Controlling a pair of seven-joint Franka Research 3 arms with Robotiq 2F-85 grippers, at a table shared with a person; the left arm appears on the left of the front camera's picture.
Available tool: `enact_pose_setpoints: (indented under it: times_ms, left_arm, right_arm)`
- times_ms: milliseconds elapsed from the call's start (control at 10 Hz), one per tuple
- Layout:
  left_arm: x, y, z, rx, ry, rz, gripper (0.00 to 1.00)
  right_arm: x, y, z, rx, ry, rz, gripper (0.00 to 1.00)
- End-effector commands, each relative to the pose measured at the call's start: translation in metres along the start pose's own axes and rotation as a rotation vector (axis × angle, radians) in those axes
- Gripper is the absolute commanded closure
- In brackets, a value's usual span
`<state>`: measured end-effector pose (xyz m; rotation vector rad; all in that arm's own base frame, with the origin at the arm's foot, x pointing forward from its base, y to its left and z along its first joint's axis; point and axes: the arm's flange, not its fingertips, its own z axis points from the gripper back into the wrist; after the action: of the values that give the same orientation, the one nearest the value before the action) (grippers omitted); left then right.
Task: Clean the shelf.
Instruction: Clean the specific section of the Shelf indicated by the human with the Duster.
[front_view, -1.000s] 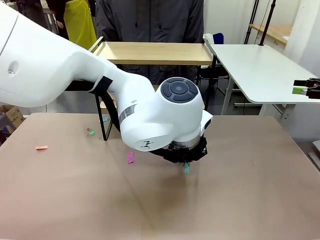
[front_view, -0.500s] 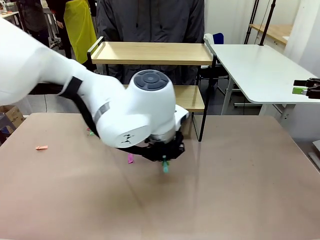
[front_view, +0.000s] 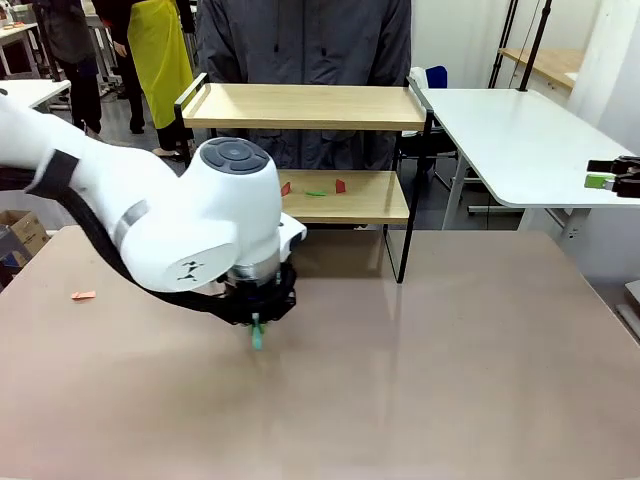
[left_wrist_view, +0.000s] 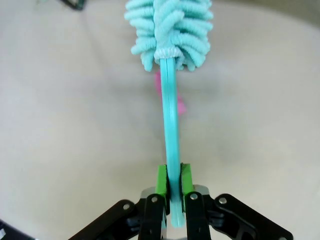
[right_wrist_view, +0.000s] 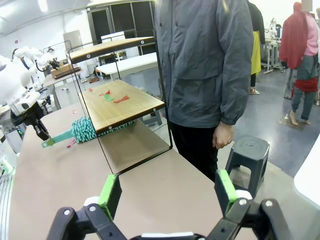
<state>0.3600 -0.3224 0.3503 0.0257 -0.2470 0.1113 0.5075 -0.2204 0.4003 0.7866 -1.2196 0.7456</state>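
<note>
Left claw (front_view: 256, 318) clenched on teal fluffy plastic-handled duster (left_wrist_view: 170, 125), lower left of centre, over brown tabletop (front_view: 450, 380) | two-tier light-wood shelf in black metal frame (front_view: 300, 105) upper middle; top board looks bare, lower board carries red and green paper scraps (front_view: 316, 193); cleaning judged unfinished | right claw (right_wrist_view: 167, 195) released, empty

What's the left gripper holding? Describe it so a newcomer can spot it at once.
Start at the brown table in front of the shelf; the left gripper hangs low over it. Clamped in it is the duster: a flat teal handle ending in a fluffy teal head. Unlike the small flat pink scrap on the table below it, it is long and fuzzy.
</note>
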Motion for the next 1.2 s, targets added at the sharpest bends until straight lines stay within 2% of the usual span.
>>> enact_pose_setpoints:
  times_ms: [0,400,600,700,800,1000,1100]
  left_arm:
    - [0.001,0.027,0.006,0.046,-0.006,0.02,0.87]
    - [0.005,0.054,0.01,0.163,-0.05,0.028,0.87]
    - [0.002,0.054,0.021,0.132,-0.117,0.045,0.87]
    - [0.002,0.048,0.027,0.055,-0.123,0.045,0.87]
    - [0.007,0.05,0.017,0.132,-0.057,0.017,0.87]
    - [0.006,0.046,0.026,0.105,-0.083,0.018,0.87]
    - [0.006,0.049,0.039,0.044,-0.101,-0.008,0.87]
  right_arm:
    - [0.003,0.002,-0.001,-0.005,0.0,0.006,0.0]
    - [0.003,0.002,-0.001,-0.005,0.0,0.006,0.0]
    - [0.003,0.002,-0.001,-0.005,0.0,0.006,0.0]
    - [0.003,0.002,-0.001,-0.005,0.0,0.006,0.0]
    - [0.003,0.002,-0.001,-0.005,0.0,0.006,0.0]
    - [0.003,0.002,-0.001,-0.005,0.0,0.006,0.0]
    - [0.003,0.002,-0.001,-0.005,0.0,0.006,0.0]
